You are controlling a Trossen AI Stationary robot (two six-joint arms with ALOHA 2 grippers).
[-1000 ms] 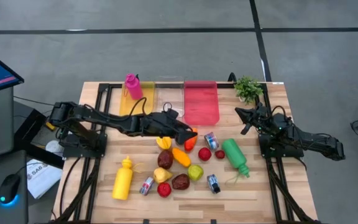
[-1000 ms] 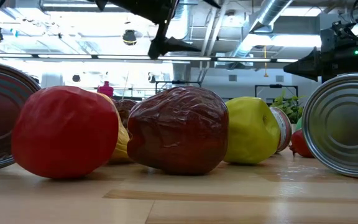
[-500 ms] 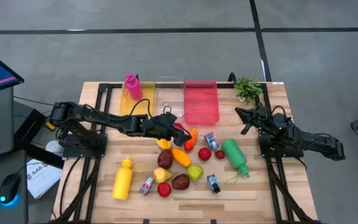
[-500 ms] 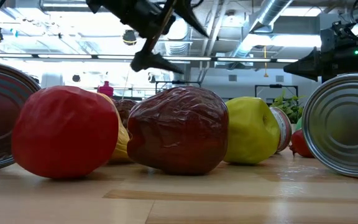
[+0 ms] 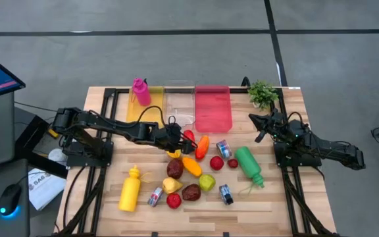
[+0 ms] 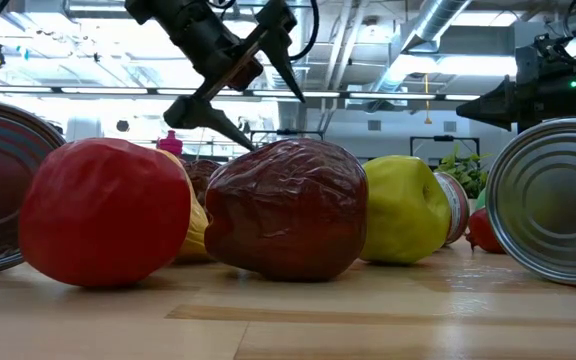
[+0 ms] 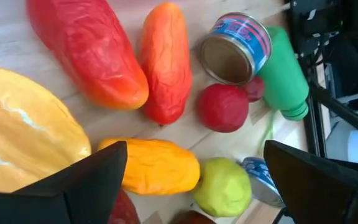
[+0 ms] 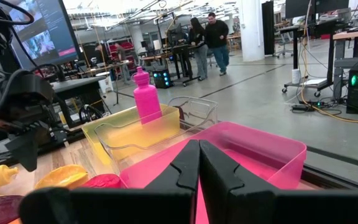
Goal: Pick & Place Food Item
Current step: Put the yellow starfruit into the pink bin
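Observation:
A pile of toy food lies mid-table: a long red pepper (image 7: 86, 50), an orange one (image 7: 165, 62), a yellow piece (image 7: 23, 137), an orange-yellow piece (image 7: 157, 167), a red tomato (image 7: 222, 107) and a green apple (image 7: 222, 186). My left gripper (image 5: 176, 140) hangs open above the pile's far left part, slanting down, and touches nothing. In the left wrist view its fingers (image 7: 73, 186) stand either side of the orange-yellow piece. In the low view the left gripper (image 6: 268, 115) shows above the dark red fruit (image 6: 286, 210). My right gripper (image 5: 262, 125) waits shut at the table's right.
A yellow bin (image 5: 143, 110), a clear bin (image 5: 179, 105) and a pink bin (image 5: 213, 108) stand along the far edge, with a pink bottle (image 5: 140, 91) and a plant (image 5: 263, 93). A green bottle (image 5: 249, 164), a yellow bottle (image 5: 130, 189) and cans (image 5: 224, 148) lie around the pile.
My left gripper has tipped down, rolled about its own line and sunk toward the food pile, drawing back a little toward the table's left edge. The long red pepper, which it covered before, now shows in the high view. No food has moved.

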